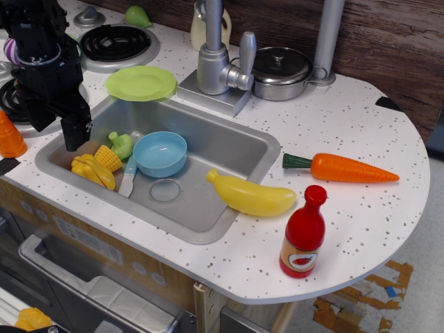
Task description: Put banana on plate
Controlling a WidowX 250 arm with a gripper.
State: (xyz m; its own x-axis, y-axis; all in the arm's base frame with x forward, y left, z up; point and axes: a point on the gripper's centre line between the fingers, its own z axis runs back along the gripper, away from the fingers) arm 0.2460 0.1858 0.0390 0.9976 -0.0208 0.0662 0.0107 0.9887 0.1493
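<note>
The banana (253, 196) is a plump yellow toy lying across the sink's front right rim, with its left tip over the basin. The lime-green plate (141, 82) lies flat and bare on the counter behind the sink's back left corner. My black gripper (57, 130) hangs over the left end of the sink, far left of the banana and in front of and left of the plate. Its fingers are spread apart and hold nothing.
The steel sink (208, 149) holds a light-blue bowl (160, 153), a corn cob (107, 158), a yellow ridged piece (92, 171) and a green toy (121, 143). A carrot (343, 168) and a red bottle (304, 236) are at the right. The faucet (215, 62) and a pot (281, 69) stand behind.
</note>
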